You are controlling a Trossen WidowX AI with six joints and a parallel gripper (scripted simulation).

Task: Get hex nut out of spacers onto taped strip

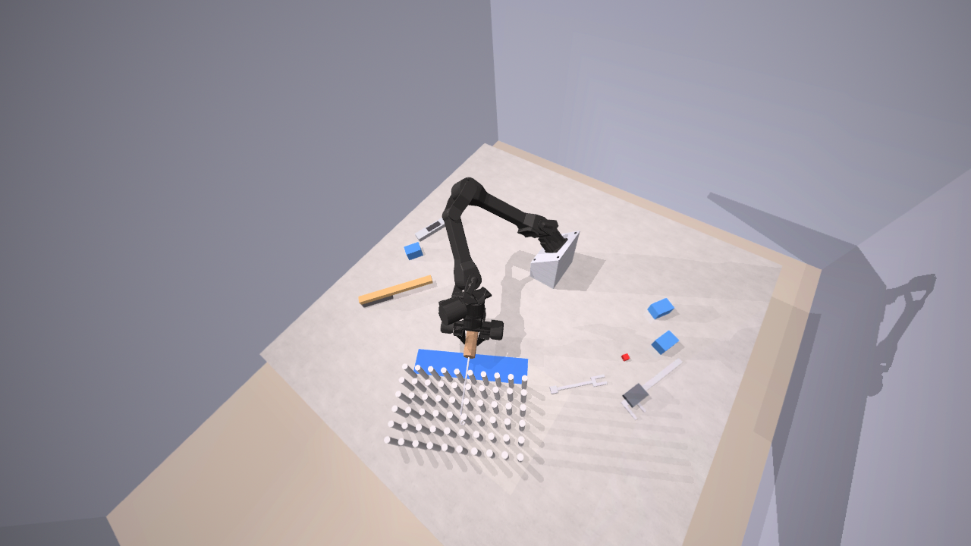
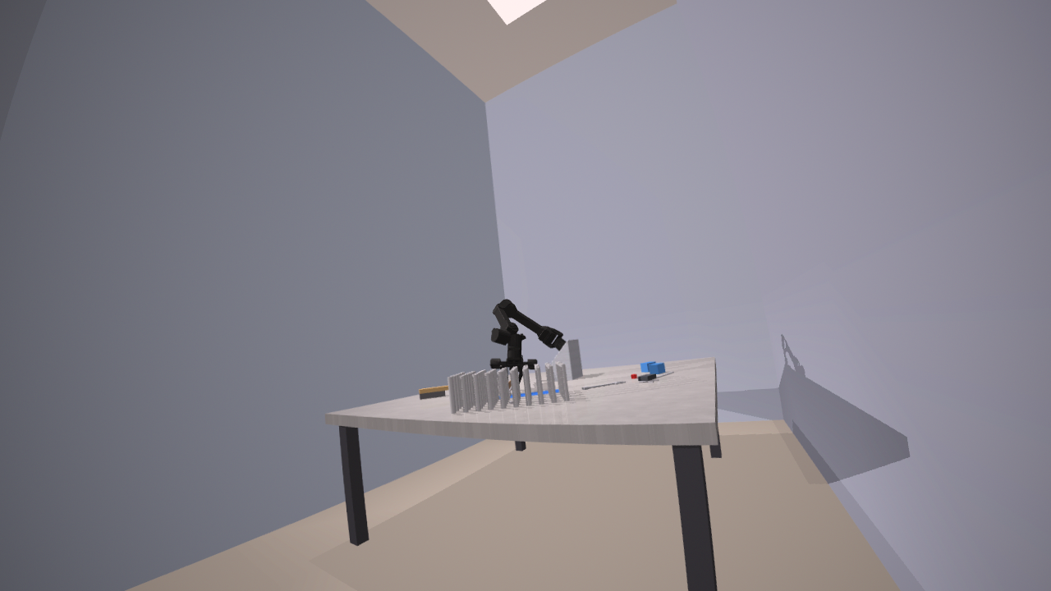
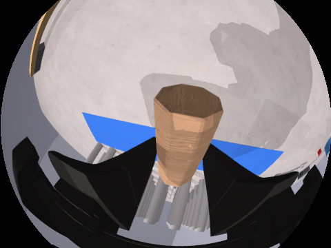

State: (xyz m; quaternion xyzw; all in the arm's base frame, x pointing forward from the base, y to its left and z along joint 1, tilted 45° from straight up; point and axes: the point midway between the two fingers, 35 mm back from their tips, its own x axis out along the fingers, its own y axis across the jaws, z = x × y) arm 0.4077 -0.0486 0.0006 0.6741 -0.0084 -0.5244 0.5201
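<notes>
With 12 o'clock at the top of the top view, our end effector (image 1: 470, 339) (image 2: 518, 373) (image 3: 181, 145) is partly open, clamped around a wooden handle (image 1: 470, 344) (image 3: 183, 138). The tool's thin rod (image 1: 466, 380) points towards 6 o'clock, over the blue strip (image 1: 502, 368) (image 2: 547, 392) (image 3: 114, 129) and among the upright spacers (image 1: 461, 433) (image 2: 515, 386) (image 3: 155, 203). We cannot make out the nut or tell where it lies. A red cube (image 1: 625, 357) (image 2: 633, 376) (image 3: 319, 151) sits at our end effector's 3 o'clock.

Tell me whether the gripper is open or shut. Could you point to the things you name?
Shut on a brown wooden handle (image 1: 469, 344) (image 3: 183, 138): the wrist view shows black fingers flanking it.
</notes>
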